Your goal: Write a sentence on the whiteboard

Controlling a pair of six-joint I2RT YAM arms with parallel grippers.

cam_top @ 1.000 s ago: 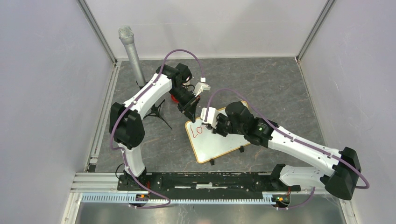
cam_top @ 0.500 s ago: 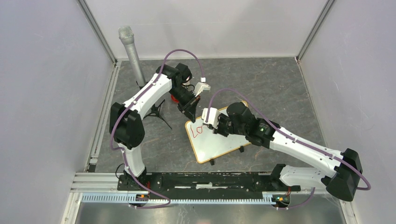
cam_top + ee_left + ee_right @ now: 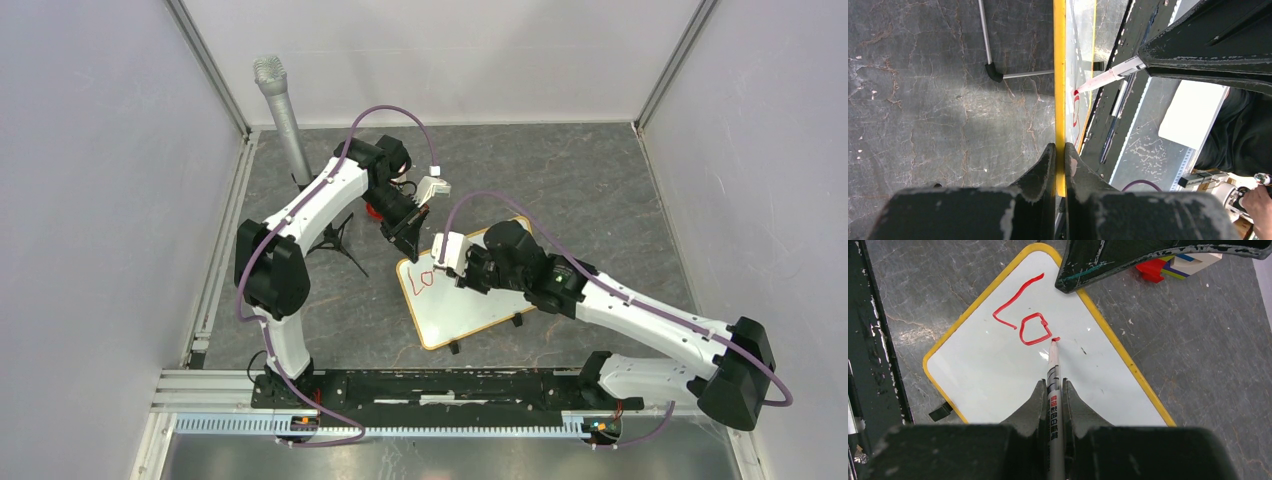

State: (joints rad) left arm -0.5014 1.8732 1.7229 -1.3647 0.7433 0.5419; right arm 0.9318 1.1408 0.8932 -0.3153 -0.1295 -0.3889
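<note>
The right gripper has its two fingers pressed in on the barrel of a marker, which runs straight out ahead of them with its red tip touching the whiteboard just in front. Just beyond that tip and a little to its left lies the sentence, so far only a red "L" and a boxy "o", with a small tick at the tip where the next letter seems to begin; most of the words are not yet written. Further ahead, at the board's far yellow rim, the left gripper pinches the frame between closed fingers and seems to steady it. The risks, as I judge them, start at the grip: the barrel is round and held on a narrow contact, so pressing too hard could push it back or twist it between the fingers and break the stroke, while too light a touch would lift the tip and leave gaps. The letters are large and sit close under the left gripper, so the line could run off the rim before the words fit. The board stands on feet, one black clip foot showing off to the right gripper's left, so a sideways drag might swivel it if the left pinch slips, skewing the writing
</note>
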